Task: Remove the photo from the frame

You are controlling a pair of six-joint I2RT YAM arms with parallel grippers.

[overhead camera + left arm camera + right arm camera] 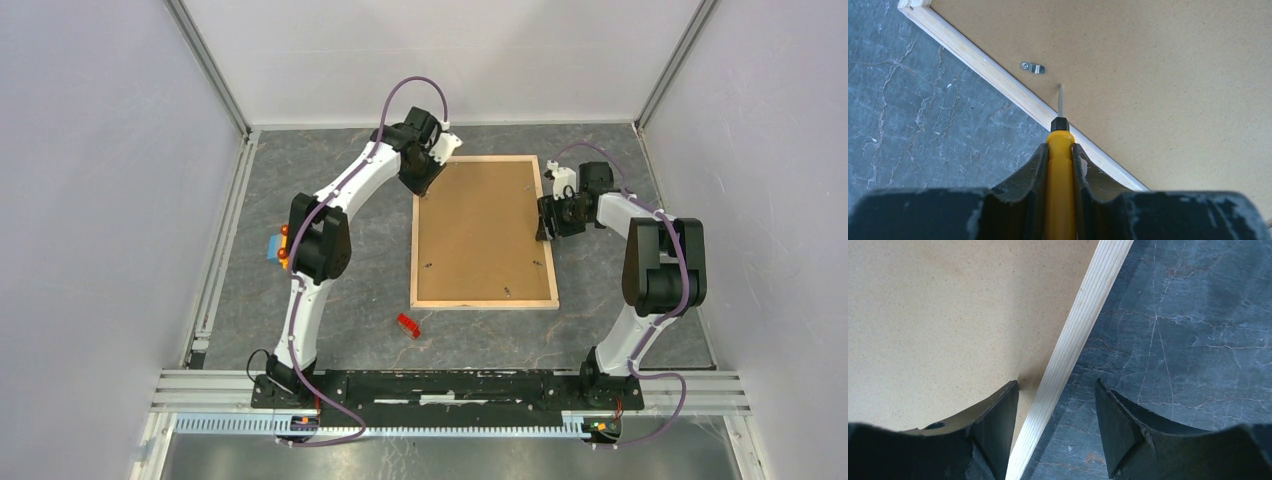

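Observation:
The frame (484, 303) lies face down on the table, its pale wood edges around a plain brown backing board (484, 230). The photo is hidden beneath that board. My left gripper (420, 185) is at the frame's far left corner, shut on a yellow-handled screwdriver (1059, 175). The screwdriver's blade (1060, 97) rests on the board just inside the wood edge (988, 70), close to a small metal tab (1033, 67). My right gripper (545, 225) stands open at the frame's right side. Its fingers (998, 415) straddle the wood edge (1083, 315), one over the board and one over the table.
A small red object (407, 325) lies on the grey marbled table (330, 300) near the frame's front left corner. More small metal tabs (507, 292) sit along the board's edges. White walls enclose the table on three sides.

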